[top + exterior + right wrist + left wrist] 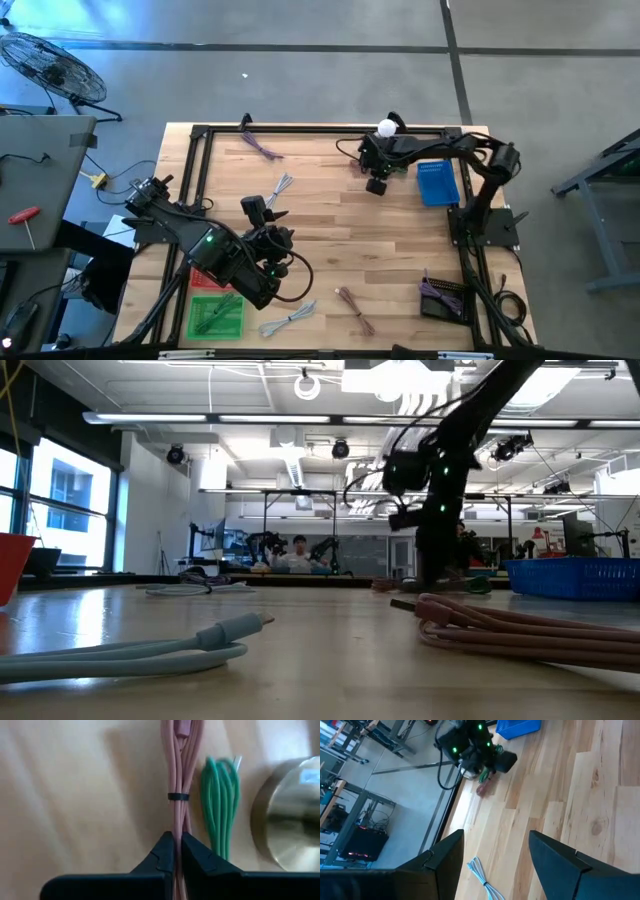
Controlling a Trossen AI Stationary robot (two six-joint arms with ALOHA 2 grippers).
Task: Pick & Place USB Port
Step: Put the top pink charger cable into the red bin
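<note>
My butcher-block wood surface [380, 250], pale planks framed by black rails, carries the scattered cables. My right arm reaches across its far edge beside the blue mesh basket [436, 182], a rectangular plastic bin of open lattice. My left arm rests over the near left part of the surface, above the green tray [216, 314], a flat translucent plastic rectangle with a cable in it.

My right pincer [177, 851] is squeezed nearly flat on the pink USB cable [180, 780], a bundle of thin rubbery strands bound by a black tie, its dark wedge-shaped fingers meeting around the strands. Just beside it lies a green cable [219, 805], a looped coil of glossy cord, and next to that a round brass-coloured metal object [287, 815].

My left pincer [495, 865] stands partly open with nothing between its matte black fingers; a pale blue cable [482, 877] lies on the wood below it.

Nearer the low camera lie a grey-blue cable [130, 650] with a cylindrical plug and another pink coil [520, 625].
</note>
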